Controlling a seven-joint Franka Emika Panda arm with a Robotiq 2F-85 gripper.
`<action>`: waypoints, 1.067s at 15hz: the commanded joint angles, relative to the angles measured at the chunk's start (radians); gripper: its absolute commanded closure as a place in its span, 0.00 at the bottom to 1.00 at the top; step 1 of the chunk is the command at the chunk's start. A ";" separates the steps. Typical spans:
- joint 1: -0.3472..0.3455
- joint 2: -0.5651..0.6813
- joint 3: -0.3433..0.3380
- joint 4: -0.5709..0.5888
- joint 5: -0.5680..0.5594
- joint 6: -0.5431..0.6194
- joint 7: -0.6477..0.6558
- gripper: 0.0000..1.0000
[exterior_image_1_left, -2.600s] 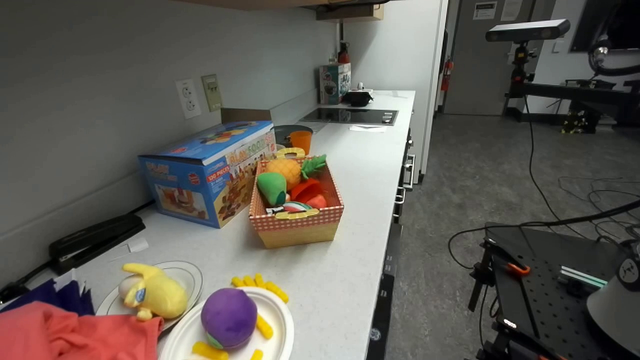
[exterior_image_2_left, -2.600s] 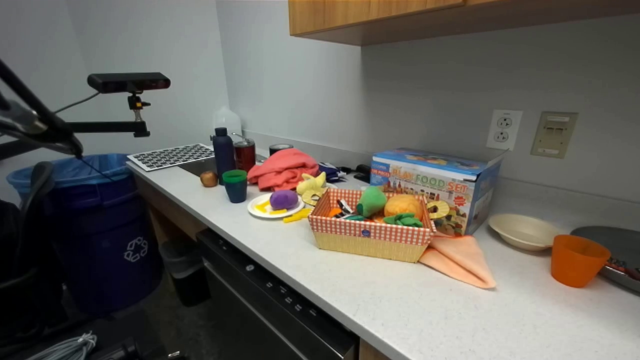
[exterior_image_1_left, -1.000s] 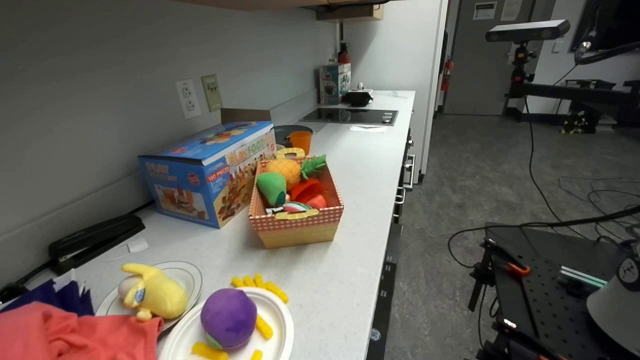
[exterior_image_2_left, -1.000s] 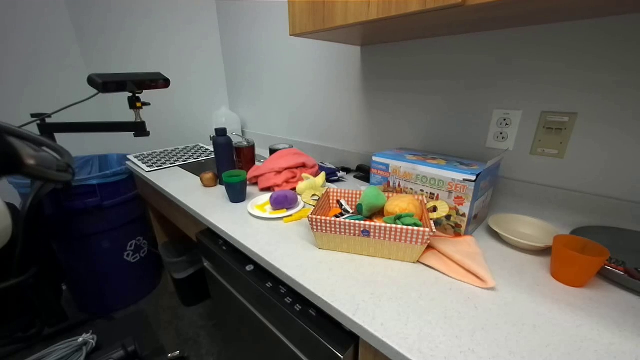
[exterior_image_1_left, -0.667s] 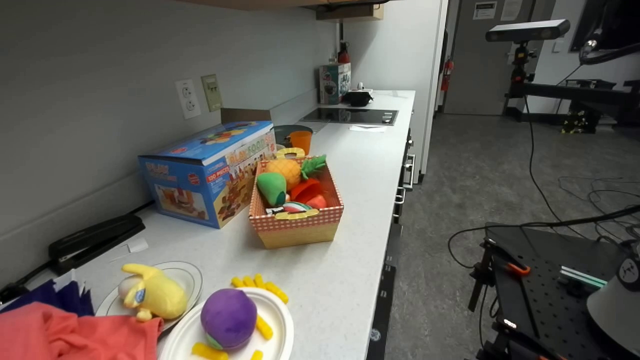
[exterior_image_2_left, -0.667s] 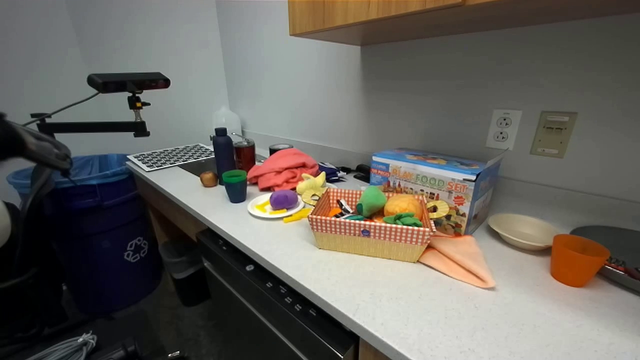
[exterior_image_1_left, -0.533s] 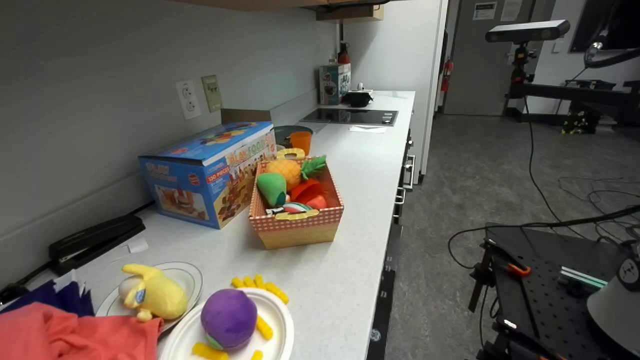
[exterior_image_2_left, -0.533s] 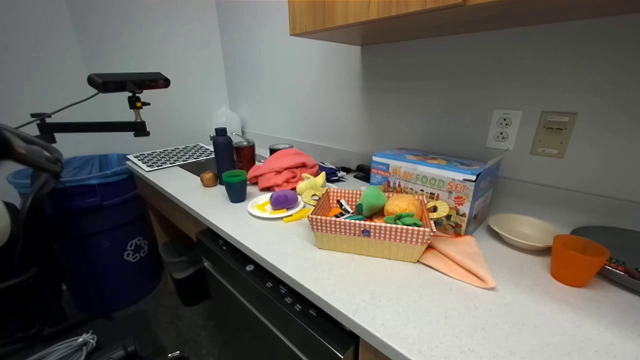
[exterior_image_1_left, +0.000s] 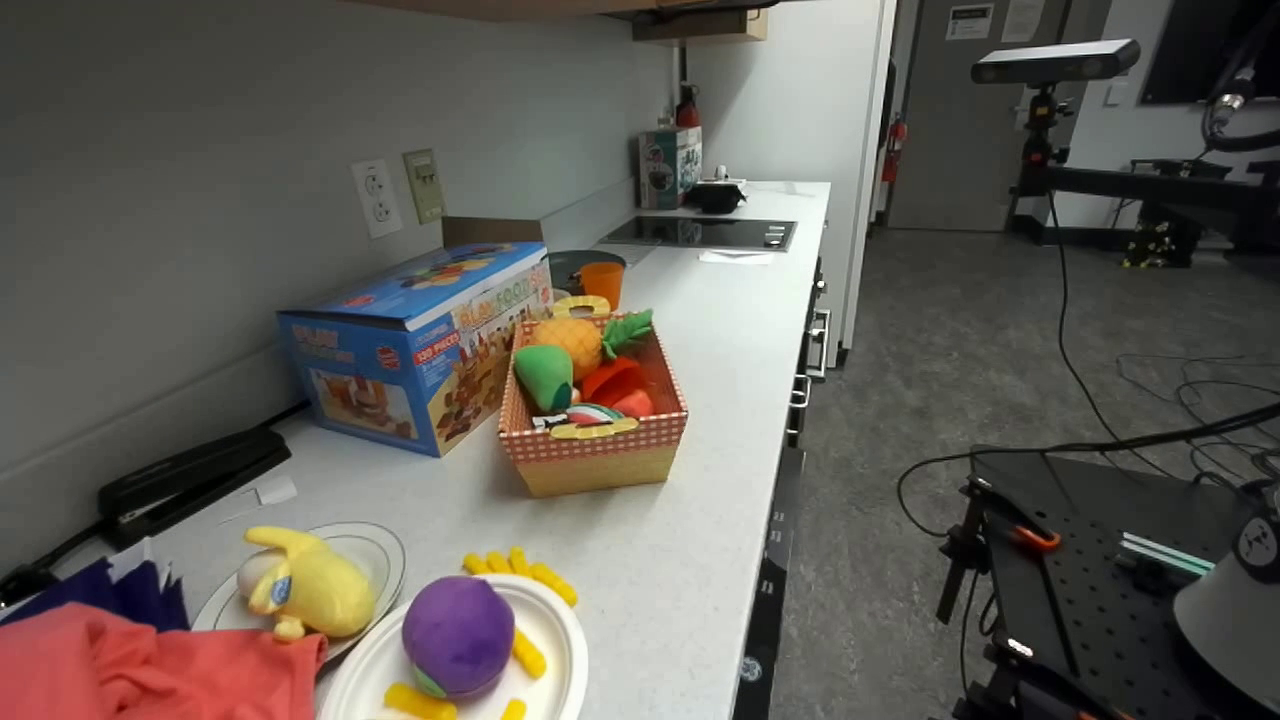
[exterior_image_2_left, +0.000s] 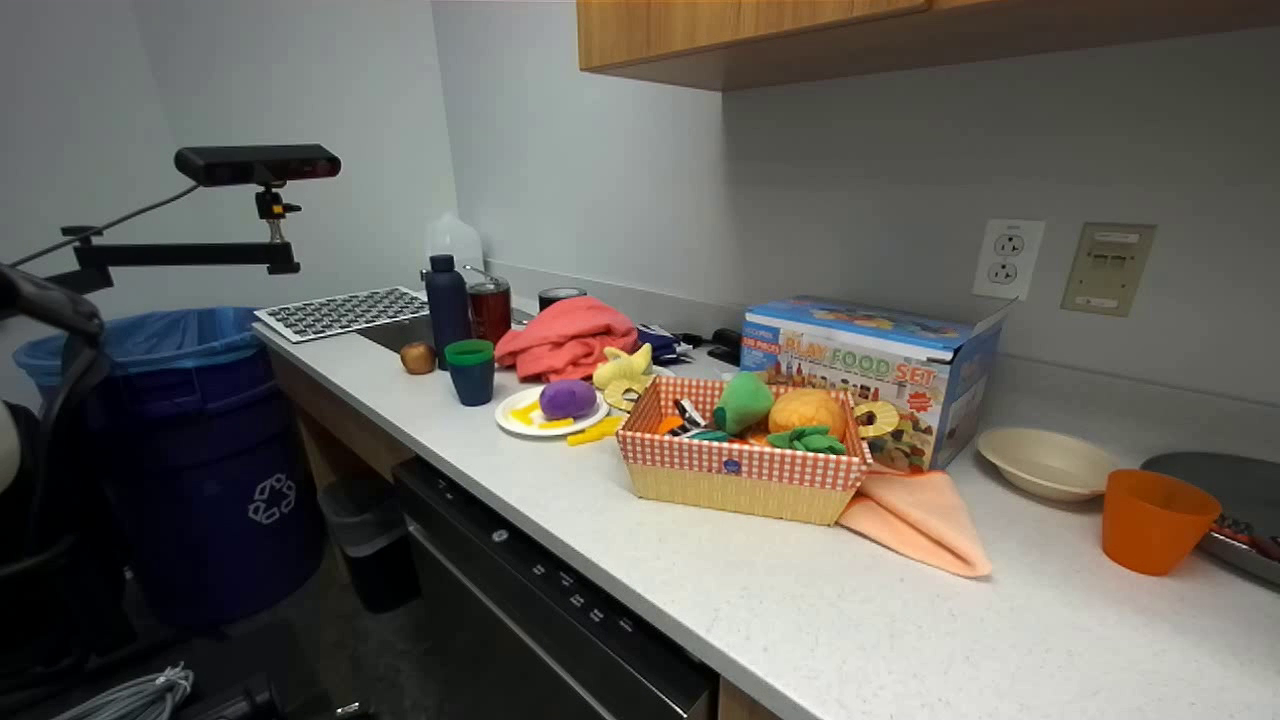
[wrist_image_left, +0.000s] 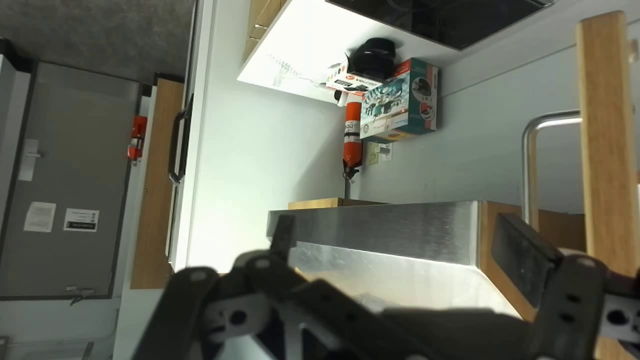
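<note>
1. In both exterior views, a speckled white worktop (exterior_image_2_left: 900, 640) is running along a grey wall (exterior_image_2_left: 880, 170). In an exterior view, a wooden cabinet (exterior_image_2_left: 800, 50) is hanging at one o'clock.
2. In the wrist view, which is standing upside down, dark floor (wrist_image_left: 105, 35) is showing at ten o'clock and a grey door (wrist_image_left: 85, 165) at nine; at one, a black cooktop (wrist_image_left: 440, 20) and, nearer the centre, a red extinguisher (wrist_image_left: 353, 145) are appearing.
3. The jaws are standing wide apart toward six o'clock, framing a steel hood (wrist_image_left: 370, 225). At three o'clock, a handle (wrist_image_left: 530, 170) is projecting from a wooden door (wrist_image_left: 605, 150); the jaw at four o'clock is hiding the handle's lower end, and I cannot tell whether they are touching.
4. A basket (exterior_image_2_left: 745, 490), showing in both exterior views, is holding a green toy (exterior_image_1_left: 545, 376), a pineapple (exterior_image_1_left: 568, 345) and a red toy (exterior_image_1_left: 612, 380), just beside a printed box (exterior_image_2_left: 860, 365).
5. Toward seven o'clock in an exterior view, a white plate (exterior_image_1_left: 564, 640) is carrying a purple toy (exterior_image_1_left: 458, 637) and yellow sticks (exterior_image_1_left: 528, 652); a second plate (exterior_image_1_left: 378, 548) beside it is bearing a yellow toy (exterior_image_1_left: 330, 590).
6. In an exterior view, a bowl (exterior_image_2_left: 1045, 470) and an orange cup (exterior_image_2_left: 1155, 525) are resting between three and four o'clock; a bin (exterior_image_2_left: 200, 480) is standing near nine, wearing a blue liner (exterior_image_2_left: 200, 340).
7. The basket's rim is showing red-and-white checks above tan, woven-looking sides; the purple toy is looking plush, and a coral cloth (exterior_image_2_left: 565, 340) is lying rumpled.
</note>
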 joint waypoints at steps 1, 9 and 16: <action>-0.028 -0.058 0.010 -0.053 0.016 0.025 -0.034 0.00; 0.090 -0.027 -0.018 0.006 0.144 -0.074 -0.133 0.00; 0.220 -0.032 -0.017 0.040 0.218 -0.205 -0.155 0.00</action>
